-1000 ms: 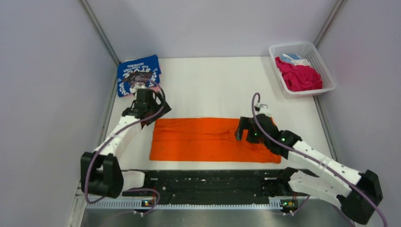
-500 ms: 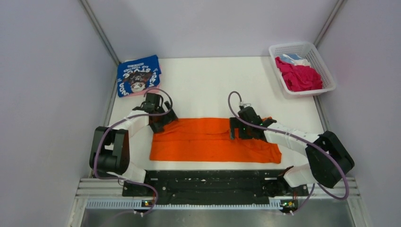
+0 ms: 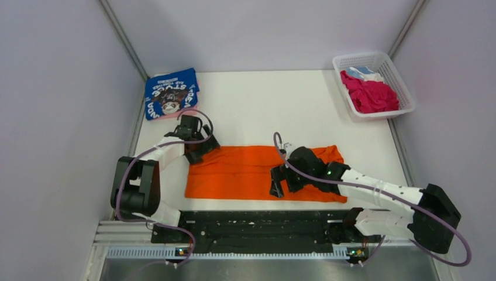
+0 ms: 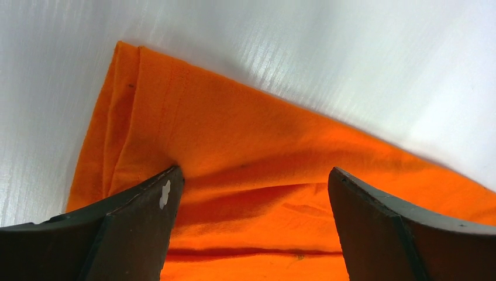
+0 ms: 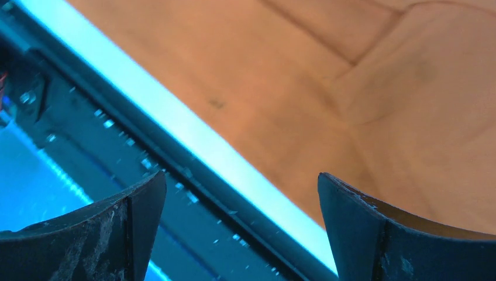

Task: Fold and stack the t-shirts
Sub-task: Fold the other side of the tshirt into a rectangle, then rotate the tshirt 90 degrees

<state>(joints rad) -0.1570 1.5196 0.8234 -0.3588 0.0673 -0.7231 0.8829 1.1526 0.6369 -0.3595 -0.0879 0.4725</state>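
The right end effector (image 3: pixel 281 182) has swung from the orange t-shirt (image 3: pixel 240 172)'s far edge to its near edge, jaws wide, empty. The left end effector (image 3: pixel 205 150) stays wide at the far-left corner. The shirt lies flat mid-tabletop (image 3: pixel 263 105); another fold looks imminent.

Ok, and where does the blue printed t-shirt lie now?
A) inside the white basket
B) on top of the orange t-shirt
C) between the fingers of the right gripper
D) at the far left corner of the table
D: the blue t-shirt lies folded at the far left corner of the table, apart from the orange t-shirt and the basket.
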